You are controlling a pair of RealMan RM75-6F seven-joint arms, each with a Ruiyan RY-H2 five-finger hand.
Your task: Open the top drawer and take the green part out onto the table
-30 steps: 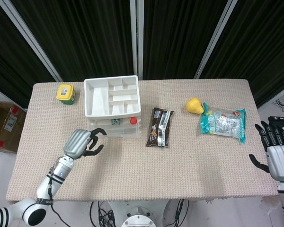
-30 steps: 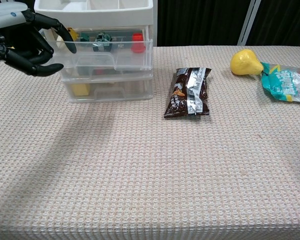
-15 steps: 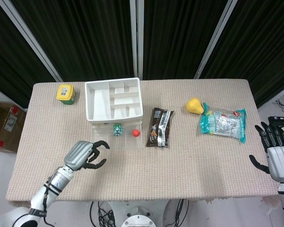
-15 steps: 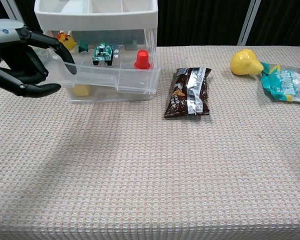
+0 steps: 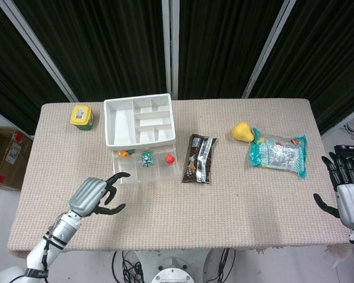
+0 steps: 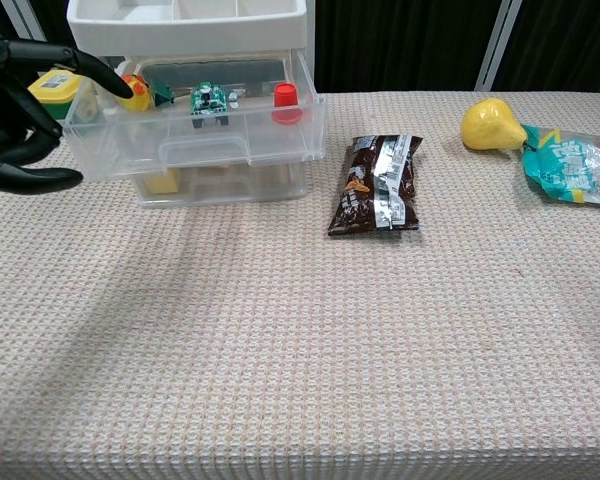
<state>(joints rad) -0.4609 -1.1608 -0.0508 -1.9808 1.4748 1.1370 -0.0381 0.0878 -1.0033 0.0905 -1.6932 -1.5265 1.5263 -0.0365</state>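
With the top drawer (image 6: 195,135) standing open, the left hand (image 5: 93,196), fingers spread and empty, is hovering beside it, the green part (image 6: 209,101) not yet lifted out.

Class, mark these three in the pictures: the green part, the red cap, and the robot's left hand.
green part (image 6: 209,101), chest view, on its top face.
red cap (image 6: 287,102), chest view, on its side.
left hand (image 5: 89,196), head view, on the silver back of the hand.
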